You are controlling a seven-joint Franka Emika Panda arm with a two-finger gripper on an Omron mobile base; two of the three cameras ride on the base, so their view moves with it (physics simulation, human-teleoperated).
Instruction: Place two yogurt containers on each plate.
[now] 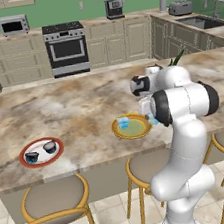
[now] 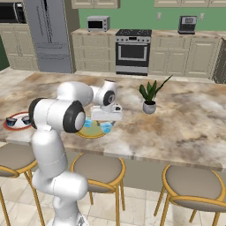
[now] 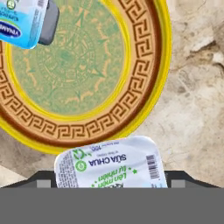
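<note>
Light blue yogurt cup (image 3: 114, 164) sits between gripper (image 3: 113, 181) fingers at plate (image 3: 144, 100) 6 o'clock rim; hold or release unclear. Judged light, thin-walled, slippery; grip sidewalls gently.

This is a home kitchen. Along the back wall stand cream cabinets (image 1: 18, 59), a steel stove (image 1: 66, 48) with an oven door, a microwave (image 1: 13, 25), a coffee machine (image 1: 114, 8), a toaster (image 1: 180, 7) and a sink (image 1: 200, 21) with a tap, and the right base view adds a tall grey fridge (image 2: 47, 33). In front runs a marble-topped island (image 1: 73, 109) with round padded bar stools (image 1: 55, 200) tucked under its edge and a small potted plant (image 2: 150, 98) on top.
</note>
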